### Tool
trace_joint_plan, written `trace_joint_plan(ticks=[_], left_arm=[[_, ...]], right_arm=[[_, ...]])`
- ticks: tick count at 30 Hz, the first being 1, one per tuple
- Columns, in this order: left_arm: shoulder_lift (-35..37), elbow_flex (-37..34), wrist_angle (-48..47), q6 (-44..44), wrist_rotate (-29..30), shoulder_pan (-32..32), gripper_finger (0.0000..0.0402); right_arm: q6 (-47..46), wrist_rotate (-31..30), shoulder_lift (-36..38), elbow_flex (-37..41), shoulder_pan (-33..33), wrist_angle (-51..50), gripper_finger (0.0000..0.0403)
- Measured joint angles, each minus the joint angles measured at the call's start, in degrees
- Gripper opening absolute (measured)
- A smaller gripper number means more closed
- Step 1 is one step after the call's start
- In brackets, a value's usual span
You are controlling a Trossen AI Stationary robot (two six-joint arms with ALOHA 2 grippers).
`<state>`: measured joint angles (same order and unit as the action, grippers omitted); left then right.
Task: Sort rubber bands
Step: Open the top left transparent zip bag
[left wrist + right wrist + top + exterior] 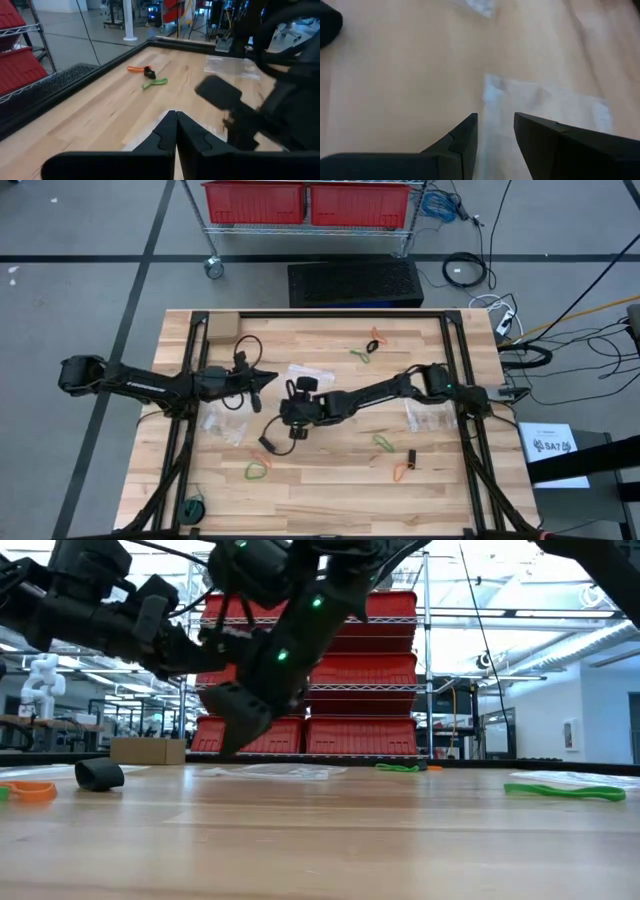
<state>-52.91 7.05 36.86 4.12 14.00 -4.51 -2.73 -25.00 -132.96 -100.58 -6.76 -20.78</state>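
Just beyond the parted fingers of the right gripper (495, 130), a clear zip bag (545, 107) was seen; the left gripper (176, 131) was pressed together, empty.

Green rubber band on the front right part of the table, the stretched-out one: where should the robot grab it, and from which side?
Come straight down from above and pinch across the middle of the thin green rubber band, the narrow way. It lies flat on the wooden table as a long, squashed loop, so nothing sticks up to grab from the side, and closing across it would probably gather both strands.
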Motion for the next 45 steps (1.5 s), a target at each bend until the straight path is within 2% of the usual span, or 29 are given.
trace_joint_plan(ticks=[4, 9, 12, 19, 23, 27, 33, 39, 42, 45], left_arm=[[1.53, -1.16, -0.44, 0.59, 0.08, 0.00, 0.0012], [1.58, -1.22, -0.52, 1.40, 0.19, 0.00, 0.0012], [1.58, -1.22, -0.46, 1.43, 0.22, 0.00, 0.0012], [1.58, -1.22, -0.47, 1.46, 0.20, 0.00, 0.0012], [1.58, -1.22, -0.42, 1.49, 0.21, 0.00, 0.0013], [1.58, -1.22, -0.50, 1.49, 0.20, 0.00, 0.0013], [1.58, -1.22, -0.26, 1.46, -0.01, 0.00, 0.0013], [1.58, -1.13, 3.70, 1.45, -4.72, -0.01, 0.0014], [1.58, -1.13, 5.33, 1.29, -7.48, 0.04, 0.0027], [1.58, -1.13, 6.23, 1.24, -9.59, 0.04, 0.0057]], right_arm=[[-2.16, 1.66, -1.88, -2.06, -0.16, -0.60, 0.0121], [-6.06, 0.23, -2.30, -1.37, 0.46, -2.01, 0.0115], [-6.79, -1.41, -2.28, -1.19, 1.19, -3.31, 0.0098], [-6.50, -1.02, -4.09, -1.48, 1.73, -2.62, 0.0052], [-6.15, -0.55, -4.77, -1.50, 1.76, -2.79, 0.0013], [-4.93, -0.16, -3.69, -1.34, 1.74, -3.39, 0.0003], [-2.42, 4.69, 1.42, -0.88, 2.05, -8.53, 0.0000], [1.39, 9.23, 7.80, -1.03, 3.49, -19.50, 0.0000], [2.73, 9.45, 12.00, -1.03, 4.60, -22.44, 0.0000], [2.96, 10.70, 15.57, -1.11, 5.70, -23.58, 0.0000]])
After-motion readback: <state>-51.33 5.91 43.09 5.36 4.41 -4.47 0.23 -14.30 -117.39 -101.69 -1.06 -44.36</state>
